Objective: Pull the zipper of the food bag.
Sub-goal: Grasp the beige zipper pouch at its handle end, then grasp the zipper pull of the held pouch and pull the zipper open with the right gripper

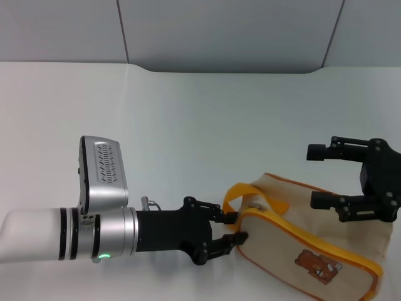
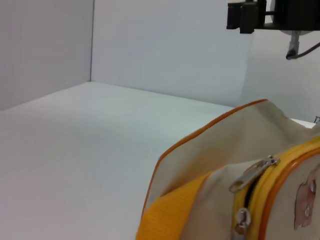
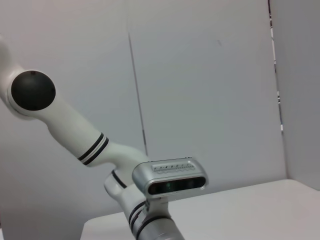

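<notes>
The food bag [image 1: 301,248] lies at the front right of the table: beige fabric, orange-yellow piping, a brown bear print, and an orange-yellow loop handle [image 1: 240,190] at its left end. The zipper pull is a small silver tab, seen close in the left wrist view [image 2: 252,175] on the yellow edging, and faintly in the head view [image 1: 255,205]. My left gripper [image 1: 239,227] is closing, with its fingertips at the bag's left end just below the handle. My right gripper [image 1: 318,175] is open, just above the bag's far right part. The bag also shows in the left wrist view [image 2: 225,145].
The white table [image 1: 188,125] stretches away behind and to the left of the bag, bounded by grey wall panels [image 1: 225,31]. The right wrist view shows only my left arm and its silver wrist camera [image 3: 170,177] before the wall.
</notes>
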Motion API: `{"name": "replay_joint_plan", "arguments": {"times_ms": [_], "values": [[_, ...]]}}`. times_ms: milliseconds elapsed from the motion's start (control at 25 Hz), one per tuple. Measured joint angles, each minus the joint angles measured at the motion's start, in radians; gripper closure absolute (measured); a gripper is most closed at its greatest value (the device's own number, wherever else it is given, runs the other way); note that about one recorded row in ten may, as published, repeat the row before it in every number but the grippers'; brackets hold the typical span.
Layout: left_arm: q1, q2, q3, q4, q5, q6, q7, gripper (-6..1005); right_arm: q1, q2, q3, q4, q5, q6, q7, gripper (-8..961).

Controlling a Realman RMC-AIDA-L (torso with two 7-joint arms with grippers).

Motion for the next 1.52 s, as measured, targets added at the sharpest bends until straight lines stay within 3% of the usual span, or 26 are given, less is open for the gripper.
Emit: {"name": "replay_joint_plan", "arguments": {"times_ms": [200,400,600,760,960,1000,1080,1160,1200,1320,1400,1520], "values": [[-0.002,0.000,-0.001,-0.002,0.000,0.010,0.009,627,-0.004,0.000,0.022,0.000,0.001,0.000,-0.003,153],[-0.012,0.000,-0.001,-0.020,0.000,0.024,0.041,854,-0.004,0.005,0.041,0.000,0.002,0.002,-0.003,153],[-0.015,0.000,-0.025,-0.024,0.000,0.029,0.061,922,-0.004,0.008,0.079,0.005,0.002,0.021,-0.003,153],[-0.003,0.001,-0.033,0.014,0.003,0.055,0.041,923,-0.003,0.012,0.097,0.008,0.003,0.028,-0.003,153],[0.060,0.012,-0.025,0.173,0.005,0.157,-0.042,925,-0.003,0.039,0.111,0.000,0.003,0.088,-0.024,153],[0.084,0.023,-0.026,0.233,0.006,0.197,-0.073,926,-0.002,0.046,0.111,-0.001,0.003,0.107,-0.037,153],[0.089,0.029,-0.027,0.249,0.006,0.209,-0.081,926,0.001,0.063,0.112,-0.005,0.003,0.138,-0.067,153],[0.101,0.048,-0.029,0.287,0.006,0.243,-0.098,927,0.006,0.083,0.112,-0.016,0.003,0.165,-0.109,153],[0.106,0.063,-0.028,0.316,0.007,0.275,-0.110,928,0.009,0.110,0.112,-0.034,0.003,0.182,-0.181,153],[0.108,0.073,-0.025,0.346,0.007,0.306,-0.122,930,0.013,0.129,0.110,-0.040,0.004,0.190,-0.275,153],[0.107,0.079,-0.024,0.374,0.007,0.327,-0.132,931,0.031,0.136,0.102,0.009,0.024,0.196,-0.441,153],[0.099,0.080,-0.023,0.403,0.011,0.333,-0.144,930,0.046,0.136,0.099,0.048,0.041,0.204,-0.529,153]]}}
